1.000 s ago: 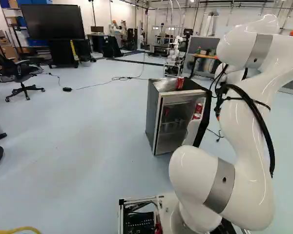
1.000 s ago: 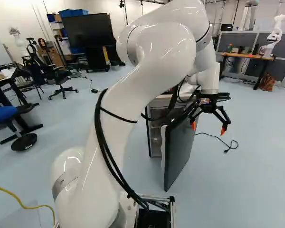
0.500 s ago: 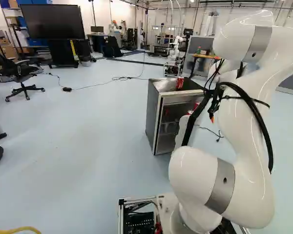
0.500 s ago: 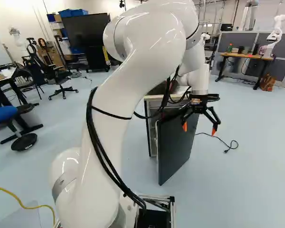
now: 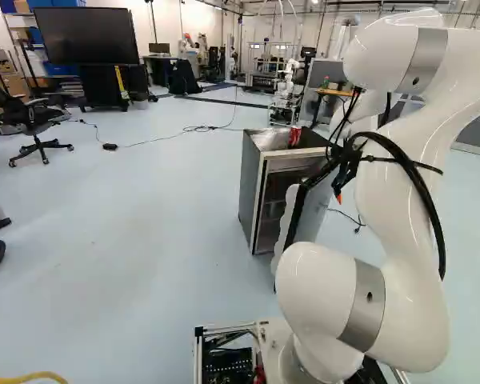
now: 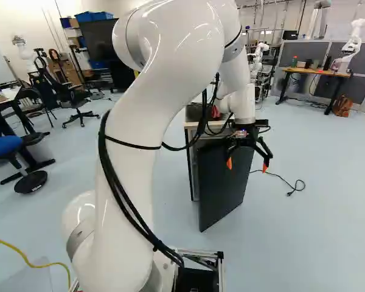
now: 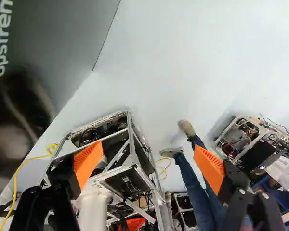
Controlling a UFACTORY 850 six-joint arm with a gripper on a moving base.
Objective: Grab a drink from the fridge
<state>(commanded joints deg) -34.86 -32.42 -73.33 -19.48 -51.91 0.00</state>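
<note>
Red can [image 5: 294, 138] up on the fridge [image 5: 251, 192], and that looks like the drink we care about, perched on the top panel, close to the front edge as the left base view has it! But the action is lower down: the fridge door [image 6: 225, 185] is swinging in, its free edge sweeping across the opening, and the arm [image 6: 188, 67] travels the same way with it. The base holds its ground. For the task, that swing narrows the way to anything inside, so this reads as a push to close up, perhaps with the drink already out on top; I'd call it a late phase, though not a certain one. And the gripper [image 6: 247, 165]? Fingers wide apart, nothing between the orange pads, hanging on the outer side of the door, pointing down; whether it's touching the panel, I cannot tell. Back to the can, which sits tight through all this: it seems to stand upright, long axis vertical, one end up, the other toward the fridge top, with the exact foot too small to make out. Lovely pose for a side grip, I'd say!
</note>
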